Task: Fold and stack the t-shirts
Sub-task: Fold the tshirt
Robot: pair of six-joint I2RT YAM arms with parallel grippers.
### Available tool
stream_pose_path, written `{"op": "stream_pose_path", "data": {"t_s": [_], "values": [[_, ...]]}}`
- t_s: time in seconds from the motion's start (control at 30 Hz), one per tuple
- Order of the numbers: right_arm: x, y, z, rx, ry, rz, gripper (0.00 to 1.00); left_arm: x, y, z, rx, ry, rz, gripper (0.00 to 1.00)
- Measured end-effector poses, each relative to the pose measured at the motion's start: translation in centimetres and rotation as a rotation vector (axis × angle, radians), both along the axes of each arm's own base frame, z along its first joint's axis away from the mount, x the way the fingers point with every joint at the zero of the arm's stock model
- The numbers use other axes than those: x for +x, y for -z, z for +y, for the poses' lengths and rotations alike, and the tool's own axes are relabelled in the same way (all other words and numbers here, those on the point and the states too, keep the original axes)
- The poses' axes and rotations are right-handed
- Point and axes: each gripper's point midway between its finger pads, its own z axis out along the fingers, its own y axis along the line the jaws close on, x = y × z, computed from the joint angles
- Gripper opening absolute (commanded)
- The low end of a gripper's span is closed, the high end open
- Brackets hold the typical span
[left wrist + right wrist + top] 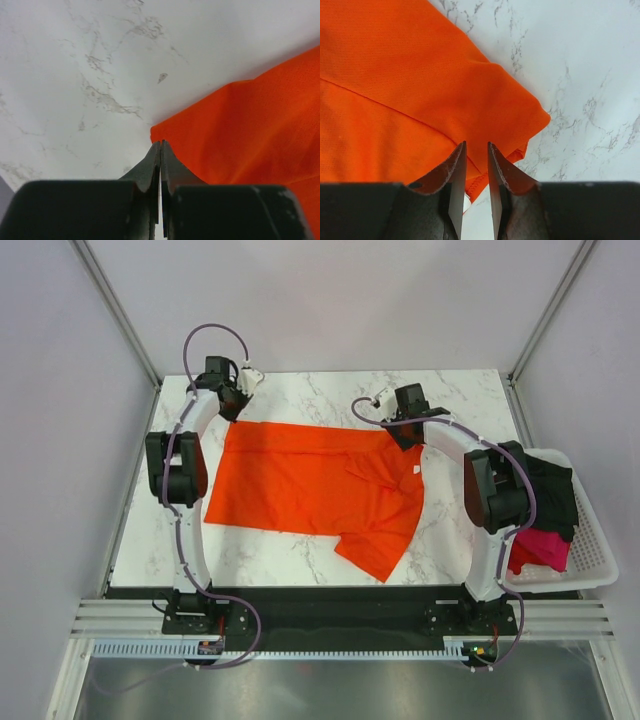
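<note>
Left gripper (160, 144), jaws together, sits at the 10 o'clock corner of the orange-red t-shirt (310, 485), spread on the bench (300, 390). Right gripper (476, 145) is closing on its 2 o'clock shoulder fold. Best to lift both evenly toward 6 o'clock, keeping the cloth taut.

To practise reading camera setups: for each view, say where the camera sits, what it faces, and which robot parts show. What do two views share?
Top external: above and behind the bases, looking down on the table, orange t-shirt and basket; both arms show.
Left wrist: on the left arm, facing the shirt's corner; its fingers show.
Right wrist: on the right arm, facing folded cloth; its fingers show.
Shared: both wrist views show the orange t-shirt on marble.
</note>
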Motion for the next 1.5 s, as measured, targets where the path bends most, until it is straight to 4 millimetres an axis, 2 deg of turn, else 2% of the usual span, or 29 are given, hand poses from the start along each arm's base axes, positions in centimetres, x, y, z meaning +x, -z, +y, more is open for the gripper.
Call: {"op": "stream_pose_path", "data": {"t_s": [0.1,0.2,0.33,0.5,0.63,0.73,0.9,1.07,1.2,1.27,1.3,1.37,1.4,1.47,1.5], "values": [[0.3,-0.1,-0.8,-0.003,0.021,-0.003,0.31,-0.8,1.9,-0.4,-0.008,-0.006,0.058,0.02],[0.9,-0.1,-1.2,-0.004,0.032,-0.010,0.31,-1.3,2.5,-0.6,-0.013,-0.011,0.088,0.02],[2.3,0.9,-1.5,-0.013,0.048,-0.007,0.30,-1.6,2.6,-0.6,-0.015,-0.018,0.102,0.02],[4.2,3.3,-1.5,-0.035,0.058,0.021,0.27,-1.7,3.6,-0.5,-0.007,-0.025,0.127,0.02],[5.8,3.1,-1.4,-0.047,0.065,-0.004,0.26,-1.8,5.3,-0.1,0.016,-0.048,0.167,0.02],[6.9,3.1,-1.5,-0.062,0.065,-0.019,0.25,-0.8,4.9,0.0,0.028,-0.070,0.152,0.02],[9.9,3.0,-1.7,-0.082,0.067,-0.066,0.25,0.1,5.3,0.1,0.040,-0.092,0.153,0.02],[12.7,2.7,-1.8,-0.101,0.066,-0.118,0.25,2.2,5.2,0.6,0.063,-0.118,0.110,0.02],[13.3,2.5,-2.0,-0.102,0.054,-0.124,0.26,2.7,4.9,0.6,0.059,-0.136,0.098,0.02],[13.2,2.2,-2.1,-0.095,0.047,-0.124,0.27,2.7,4.6,0.5,0.046,-0.151,0.097,0.09],[13.1,2.0,-2.1,-0.086,0.042,-0.121,0.30,2.8,4.2,0.4,0.037,-0.159,0.090,0.21],[12.8,0.7,-2.1,-0.060,0.028,-0.129,0.34,2.6,2.9,0.2,0.015,-0.173,0.081,0.37],[12.2,-0.4,-2.1,-0.040,0.015,-0.131,0.41,2.4,1.7,0.0,-0.001,-0.175,0.068,0.52],[10.5,-3.5,-1.9,0.003,-0.026,-0.163,0.47,1.5,-1.7,-0.2,-0.030,-0.183,0.029,0.61],[8.8,-5.2,-1.9,0.021,-0.057,-0.173,0.50,0.9,-4.0,-0.4,-0.046,-0.185,0.001,0.72]]}}
